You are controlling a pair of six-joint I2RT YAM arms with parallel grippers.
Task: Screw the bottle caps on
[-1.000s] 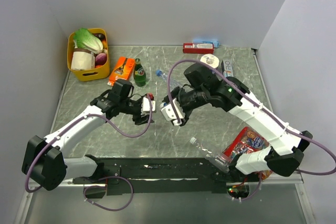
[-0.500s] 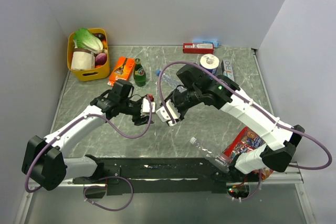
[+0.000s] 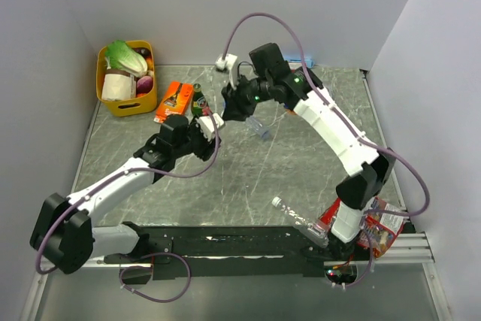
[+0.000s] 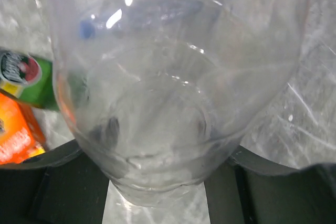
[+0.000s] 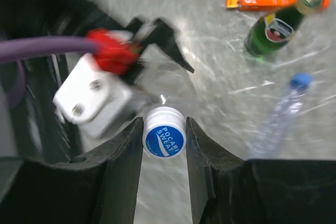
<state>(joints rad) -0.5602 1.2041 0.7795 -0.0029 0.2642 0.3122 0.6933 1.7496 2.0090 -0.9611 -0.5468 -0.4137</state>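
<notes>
**CAP-TO-NECK MATING: ONE BOTTLE, TWO-ARM HOLD**

Step in hand, as judged: cap being turned on the neck of a held bottle. Threading presumably under way. Impossible to tell how far, as the neck is hidden behind the cap.

Item 1. Bottle cap [image 5: 164, 139]: round, blue, white lettering on top. Pinched in the right pincer [image 5: 164, 127], with both fingers pressed against its rim. Held above the tabletop [image 3: 248, 178], printed face toward the wrist camera.

Item 2. Bottle [image 4: 173, 93]: clear, colourless. Clamped across its lower body by the left pincer [image 4: 165, 179], dark fingers hugging both flanks. Located mid-rear of the tabletop, near the green glass bottle [image 3: 199, 103]. From the right wrist, seen directly behind the cap and roughly in line with it. Contact between cap and neck not discernible.

Item 3. Second bottle [image 5: 273, 121]: lying on the tabletop off to one side, blue cap on its neck, apart from both pincers.

Item 4. Third bottle [image 3: 291, 214]: lying at the near edge, well apart from both pincers. No blue at its neck, as far as visible.

Next move, as judged: cap released by the right pincer, then regripped and turned further by wrist rotation against a steady left-side hold. Release, regrip and further turns probably needed.

Risks: cross-threading from a tilted start, and thin bottle walls buckling under the clamp.
</notes>
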